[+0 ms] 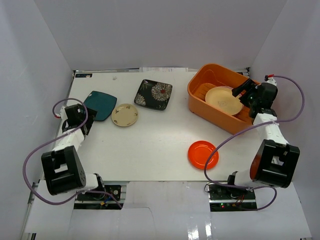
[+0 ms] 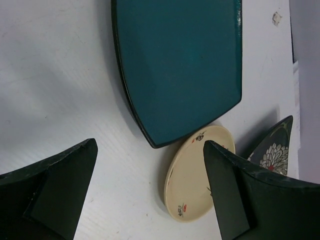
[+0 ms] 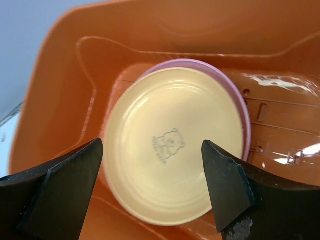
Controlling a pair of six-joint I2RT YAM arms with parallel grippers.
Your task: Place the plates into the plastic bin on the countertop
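The orange plastic bin (image 1: 202, 82) stands at the back right of the countertop (image 1: 155, 145). A cream plate (image 1: 223, 99) lies in it on a pink plate (image 3: 235, 95). My right gripper (image 1: 245, 93) is open and empty above them, jaws wide over the cream plate (image 3: 172, 150). On the table lie a red plate (image 1: 203, 154), a black flowered square plate (image 1: 154, 94), a patterned beige plate (image 1: 124, 115) and a dark teal square plate (image 1: 100, 104). My left gripper (image 1: 76, 116) is open and empty just left of the teal plate (image 2: 180, 65); the beige plate (image 2: 197, 172) lies partly behind its right finger.
White walls enclose the table at the back and both sides. The bin's far wall (image 3: 190, 30) rises ahead of my right gripper. Purple cables loop beside each arm.
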